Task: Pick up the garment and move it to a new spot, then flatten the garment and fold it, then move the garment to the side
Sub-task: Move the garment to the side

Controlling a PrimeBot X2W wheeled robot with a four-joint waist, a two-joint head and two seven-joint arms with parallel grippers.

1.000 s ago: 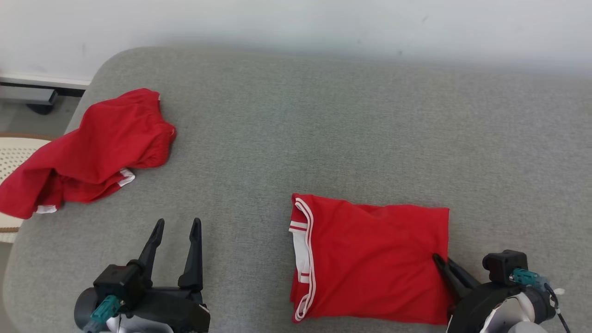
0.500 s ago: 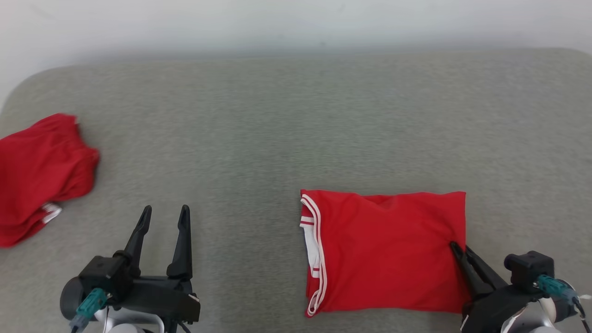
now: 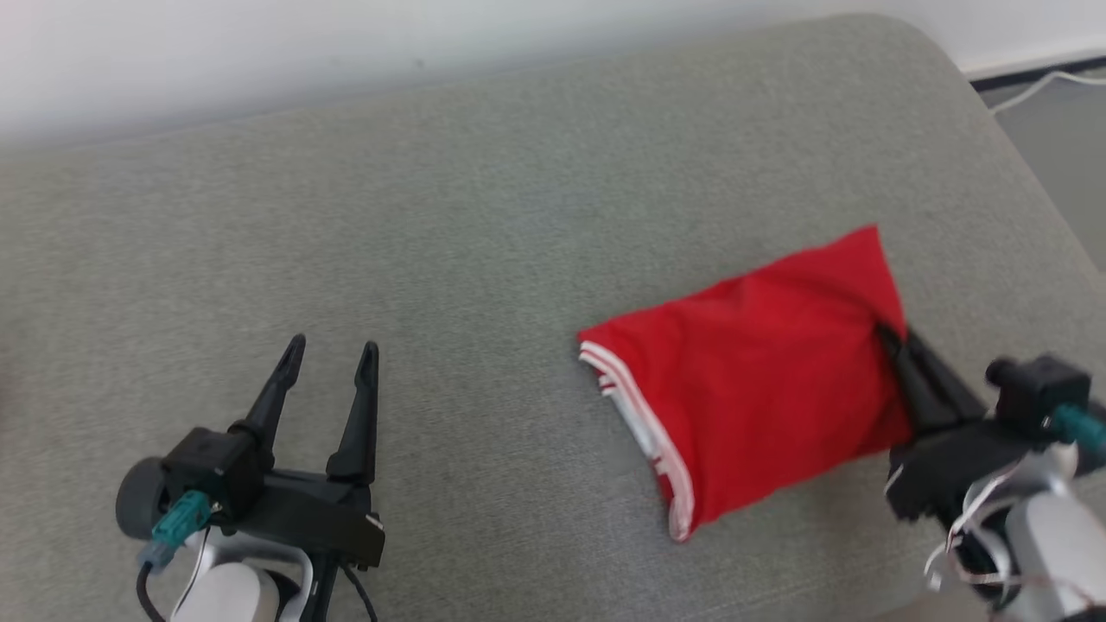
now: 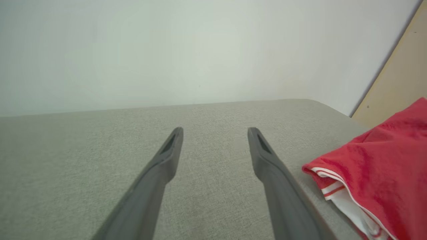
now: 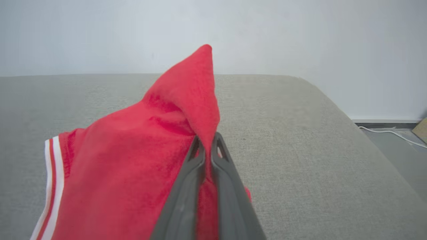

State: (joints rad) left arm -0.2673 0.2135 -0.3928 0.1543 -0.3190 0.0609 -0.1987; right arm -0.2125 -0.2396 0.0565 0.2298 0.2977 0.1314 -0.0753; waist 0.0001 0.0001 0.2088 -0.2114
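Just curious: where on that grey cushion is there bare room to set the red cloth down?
Bare cushion lies between the open left gripper and the folded red garment, and all along the far band by the wall. The near right is crowded: the right gripper pinches the garment there.

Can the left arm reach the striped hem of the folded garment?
Probably yes: the left gripper is open, and bare grey cushion lies between it and the striped hem. The right gripper, shut on the opposite edge of the garment, isn't in the way.
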